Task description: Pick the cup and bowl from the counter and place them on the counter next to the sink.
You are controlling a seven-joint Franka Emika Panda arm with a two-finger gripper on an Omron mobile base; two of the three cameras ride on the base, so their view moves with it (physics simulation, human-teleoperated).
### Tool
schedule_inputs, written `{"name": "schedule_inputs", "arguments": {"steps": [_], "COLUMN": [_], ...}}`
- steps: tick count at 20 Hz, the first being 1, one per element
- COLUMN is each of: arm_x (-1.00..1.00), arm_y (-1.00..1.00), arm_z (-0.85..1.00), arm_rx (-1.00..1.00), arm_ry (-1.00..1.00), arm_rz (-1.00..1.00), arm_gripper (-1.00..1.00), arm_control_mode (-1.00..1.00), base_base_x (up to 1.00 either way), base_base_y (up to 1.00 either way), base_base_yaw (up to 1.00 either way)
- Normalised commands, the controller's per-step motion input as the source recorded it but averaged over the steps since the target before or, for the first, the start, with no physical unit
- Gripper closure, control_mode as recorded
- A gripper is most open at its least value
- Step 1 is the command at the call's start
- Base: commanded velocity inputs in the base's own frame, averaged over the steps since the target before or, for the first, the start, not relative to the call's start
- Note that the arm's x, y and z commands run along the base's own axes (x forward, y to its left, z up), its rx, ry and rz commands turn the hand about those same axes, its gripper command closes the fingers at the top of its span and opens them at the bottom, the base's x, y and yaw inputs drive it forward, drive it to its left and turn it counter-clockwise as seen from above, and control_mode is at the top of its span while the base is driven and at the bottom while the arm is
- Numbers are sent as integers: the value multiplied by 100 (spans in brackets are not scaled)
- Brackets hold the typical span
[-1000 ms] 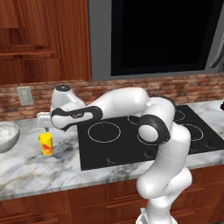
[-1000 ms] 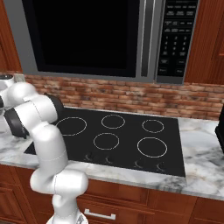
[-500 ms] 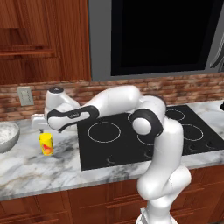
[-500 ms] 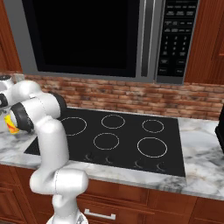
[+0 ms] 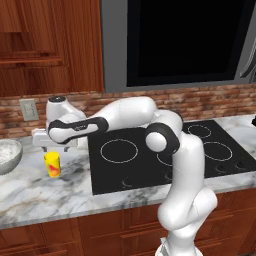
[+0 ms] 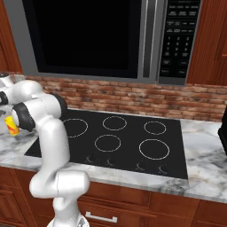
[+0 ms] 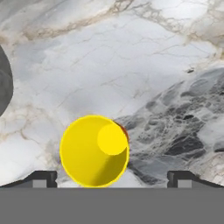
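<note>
In the left base view the white arm reaches out to the left over the marble table [image 5: 45, 192], with its hand above the small yellow cup [image 5: 52, 164]. The cup stands upright on the table, left of the black cooktop [image 5: 165, 155]. The grey-white bowl [image 5: 8, 155] sits at the left edge, apart from the cup.

In the right base view the cup [image 6: 12, 125] shows at the far left on the table [image 6: 204, 177], partly behind the arm.

In the hand view the pincer [image 7: 112, 178] looks straight down, its tips spread wide and released. The cup [image 7: 94, 151] lies between them, closer to the left tip, untouched. A dark curve of the bowl [image 7: 4, 85] shows at the left edge.
</note>
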Motion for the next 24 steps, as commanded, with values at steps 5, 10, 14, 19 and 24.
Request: {"name": "schedule_inputs", "arguments": {"steps": [5, 10, 14, 19, 24], "arm_x": [0, 0, 0, -2, -2], "arm_y": [-2, -6, -10, -9, -2], "arm_z": [0, -6, -15, -14, -3], "arm_rx": [0, 0, 0, 0, 0], "arm_ry": [6, 5, 3, 0, 0], "arm_rz": [-3, -2, -1, 0, 0], "arm_gripper": [-100, -100, -100, -100, -100], "arm_control_mode": [-100, -100, -100, -100, -100], "base_base_x": [0, 0, 0, 0, 0], "base_base_y": [0, 0, 0, 0, 0], "base_base_yaw": [0, 0, 0, 0, 0]}}
